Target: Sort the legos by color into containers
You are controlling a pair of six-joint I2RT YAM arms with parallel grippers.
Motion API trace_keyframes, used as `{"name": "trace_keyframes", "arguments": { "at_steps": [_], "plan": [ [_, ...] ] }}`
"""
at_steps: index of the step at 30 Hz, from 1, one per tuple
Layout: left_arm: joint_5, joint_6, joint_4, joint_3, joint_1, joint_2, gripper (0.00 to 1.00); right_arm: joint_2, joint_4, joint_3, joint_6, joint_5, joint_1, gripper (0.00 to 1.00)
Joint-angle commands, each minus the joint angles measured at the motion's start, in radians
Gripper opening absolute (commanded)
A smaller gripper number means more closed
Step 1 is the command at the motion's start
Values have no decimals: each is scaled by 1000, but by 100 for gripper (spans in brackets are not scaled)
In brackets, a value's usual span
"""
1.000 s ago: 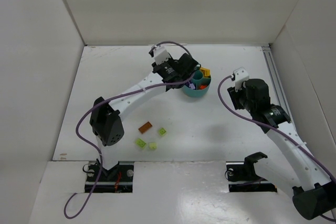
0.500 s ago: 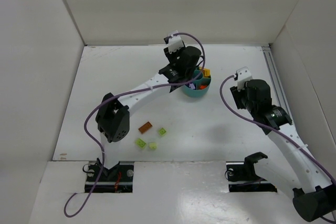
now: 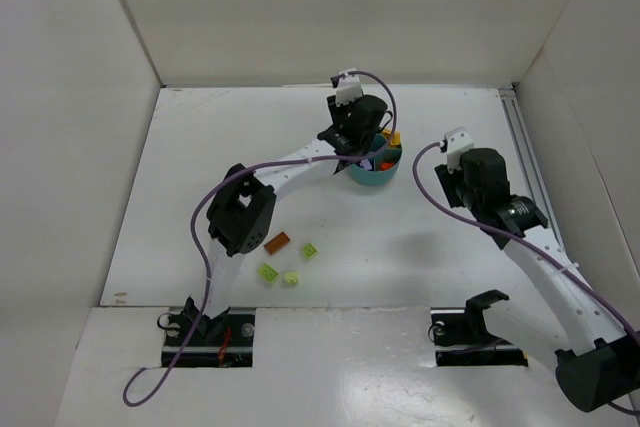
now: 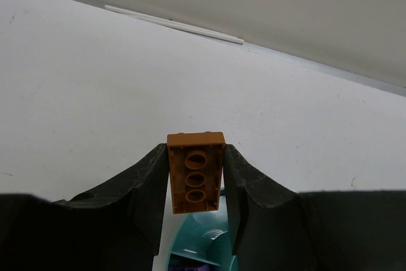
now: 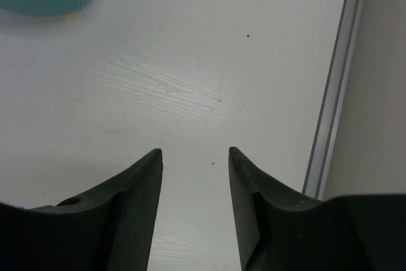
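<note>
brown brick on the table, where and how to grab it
Grip the brown brick across its two long sides, coming straight down: it lies flat and slanted, clear of the nearest lime green brick, so turn the jaws to match.

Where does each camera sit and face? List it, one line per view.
Top: above and behind the bases, looking down on the table, left arm, right arm, dish, loose legos.
Left wrist: on the left gripper, facing its brown brick over the dish.
Right wrist: on the open right gripper, facing the table.
Shared: the dish, in all three.
</note>
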Motion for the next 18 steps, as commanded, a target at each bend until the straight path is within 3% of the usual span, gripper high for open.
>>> {"name": "trace_keyframes", "arguments": {
  "at_steps": [1, 18],
  "plan": [
    [22, -11, 57, 52, -3, -5, 31, 2, 33, 10, 3, 20, -7, 51],
    [62, -106, 77, 61, -3, 92, 31, 42, 24, 10, 3, 29, -7, 51]
  ]
}}
